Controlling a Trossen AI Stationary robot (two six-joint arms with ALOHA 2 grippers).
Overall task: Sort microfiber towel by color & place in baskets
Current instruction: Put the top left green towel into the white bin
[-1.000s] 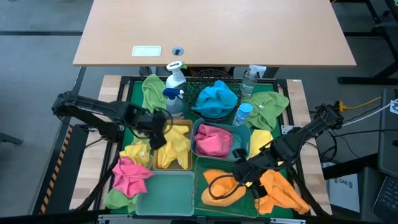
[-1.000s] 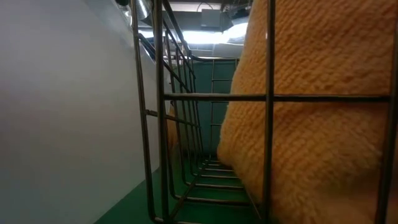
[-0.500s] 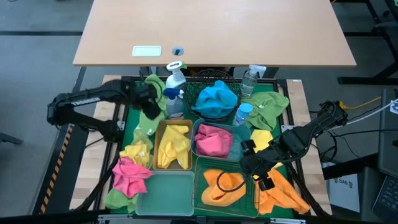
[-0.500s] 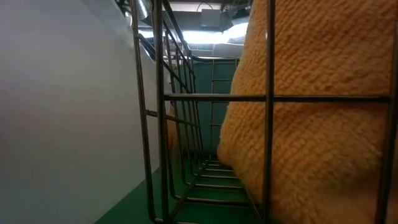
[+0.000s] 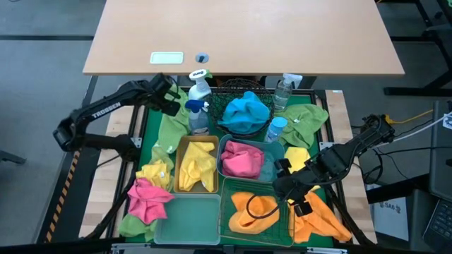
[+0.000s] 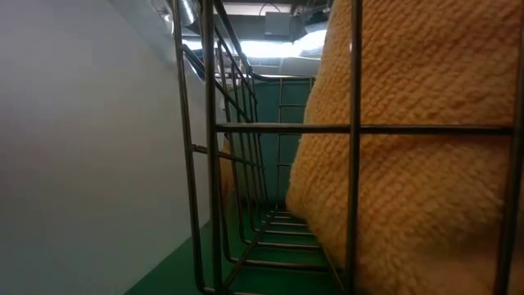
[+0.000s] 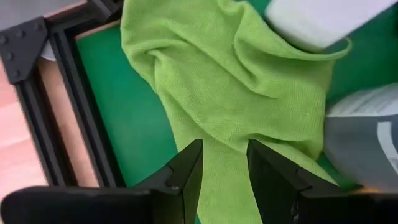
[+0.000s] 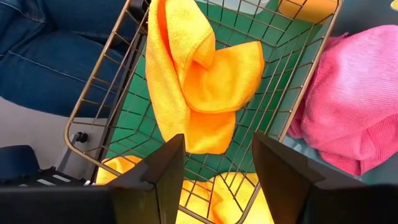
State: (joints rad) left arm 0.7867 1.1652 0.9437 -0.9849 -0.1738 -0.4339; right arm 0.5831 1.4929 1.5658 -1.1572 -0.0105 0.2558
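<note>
Poised with jaws parted and empty above the green towel point(image 7: 230, 93) near the worktop's far-left corner: left gripper point(image 7: 224, 165). Best lowered squarely onto the fold, clear of the spray bottle point(image 5: 199, 88). Right gripper point(image 8: 214, 165), unclenched, over the wire basket point(image 8: 112, 118) holding an orange towel point(image 8: 199, 81).

The high view looks down at a slant; the low view sits pressed against the green wire rectangular basket point(image 6: 278, 164), which the right wrist view shares; the left wrist view sees a light-green fuzzy towel point(image 7: 236, 93) close up.
</note>
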